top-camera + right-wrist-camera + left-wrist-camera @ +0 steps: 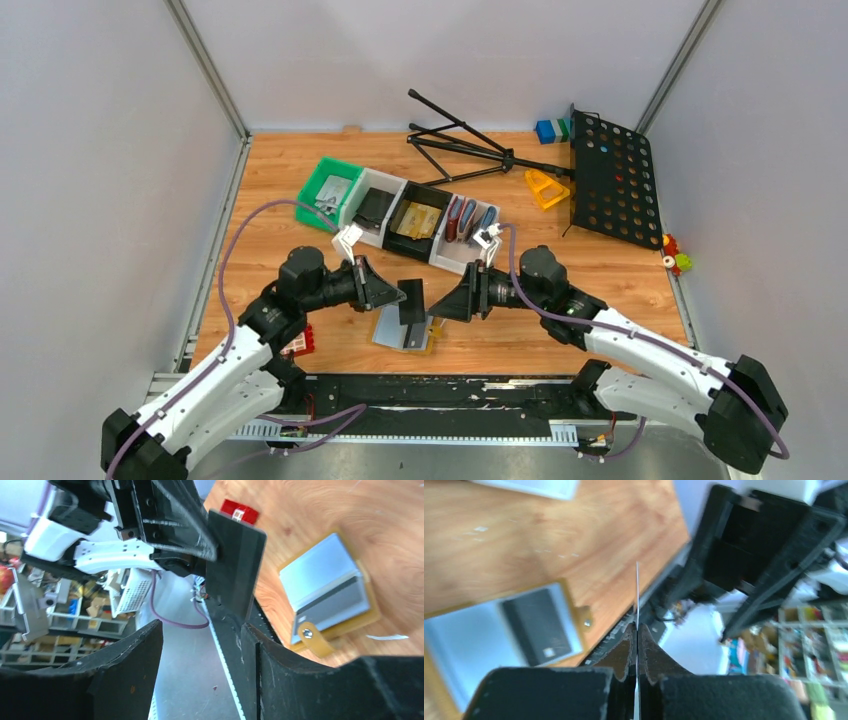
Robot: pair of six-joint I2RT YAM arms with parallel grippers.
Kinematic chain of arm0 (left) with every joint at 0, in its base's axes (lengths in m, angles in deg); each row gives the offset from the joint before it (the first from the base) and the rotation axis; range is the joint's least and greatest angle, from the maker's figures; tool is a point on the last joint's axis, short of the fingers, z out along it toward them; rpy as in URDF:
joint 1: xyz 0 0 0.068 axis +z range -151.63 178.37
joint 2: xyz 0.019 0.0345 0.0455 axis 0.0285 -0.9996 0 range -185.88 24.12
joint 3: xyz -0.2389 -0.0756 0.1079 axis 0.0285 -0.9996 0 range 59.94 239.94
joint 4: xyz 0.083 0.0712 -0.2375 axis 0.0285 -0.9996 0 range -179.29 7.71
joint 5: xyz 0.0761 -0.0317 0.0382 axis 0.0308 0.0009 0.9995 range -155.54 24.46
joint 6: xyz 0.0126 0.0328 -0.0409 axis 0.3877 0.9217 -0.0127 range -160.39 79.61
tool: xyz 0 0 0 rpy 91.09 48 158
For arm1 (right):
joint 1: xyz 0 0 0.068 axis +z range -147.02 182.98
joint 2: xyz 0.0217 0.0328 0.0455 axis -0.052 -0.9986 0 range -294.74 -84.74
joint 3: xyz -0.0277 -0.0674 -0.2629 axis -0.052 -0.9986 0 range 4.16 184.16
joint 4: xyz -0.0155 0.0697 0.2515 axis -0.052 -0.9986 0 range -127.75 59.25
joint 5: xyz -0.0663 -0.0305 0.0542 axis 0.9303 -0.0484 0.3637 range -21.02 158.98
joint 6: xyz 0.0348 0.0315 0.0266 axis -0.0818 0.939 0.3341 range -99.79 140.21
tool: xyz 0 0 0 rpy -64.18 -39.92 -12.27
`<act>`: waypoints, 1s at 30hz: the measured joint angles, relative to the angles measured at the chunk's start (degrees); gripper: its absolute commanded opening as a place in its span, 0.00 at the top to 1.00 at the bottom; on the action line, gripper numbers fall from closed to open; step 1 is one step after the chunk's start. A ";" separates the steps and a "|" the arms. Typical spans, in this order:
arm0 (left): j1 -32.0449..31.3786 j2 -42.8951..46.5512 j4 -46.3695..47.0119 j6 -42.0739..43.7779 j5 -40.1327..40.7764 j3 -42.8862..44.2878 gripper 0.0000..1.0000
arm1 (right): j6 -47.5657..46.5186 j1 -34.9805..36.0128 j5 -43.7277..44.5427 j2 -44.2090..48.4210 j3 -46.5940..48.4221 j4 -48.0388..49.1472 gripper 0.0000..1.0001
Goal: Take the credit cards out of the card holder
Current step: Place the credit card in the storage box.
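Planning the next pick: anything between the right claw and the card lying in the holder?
Yes: the dark flat card pinched in the left claw hangs over the open mustard-yellow card holder, right in front of the open right claw.

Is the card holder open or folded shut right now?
Open: the card holder lies spread flat on the table, pale lining up, with a dark card showing inside.

The card holder (388,328) is mustard-yellow with pale grey-blue lining, the card (411,298) dark, the table (630,270) orange wood-grain.
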 measured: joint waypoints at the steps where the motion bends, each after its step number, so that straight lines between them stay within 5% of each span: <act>1: 0.00 -1.16 -5.84 2.69 3.80 2.91 1.00 | -1.03 0.00 1.70 1.18 0.39 -2.64 0.41; 8: 0.02 -11.82 -28.74 18.62 30.51 22.86 1.00 | -5.51 0.00 9.81 8.11 1.55 -13.79 0.44; 15: 0.13 -24.48 -33.27 28.72 53.68 32.30 1.00 | -9.35 -0.02 18.38 14.86 3.76 -23.06 0.45; 30: 0.11 -63.80 -38.01 43.12 70.49 61.27 1.00 | -15.58 -0.15 25.53 18.12 7.91 -31.17 0.46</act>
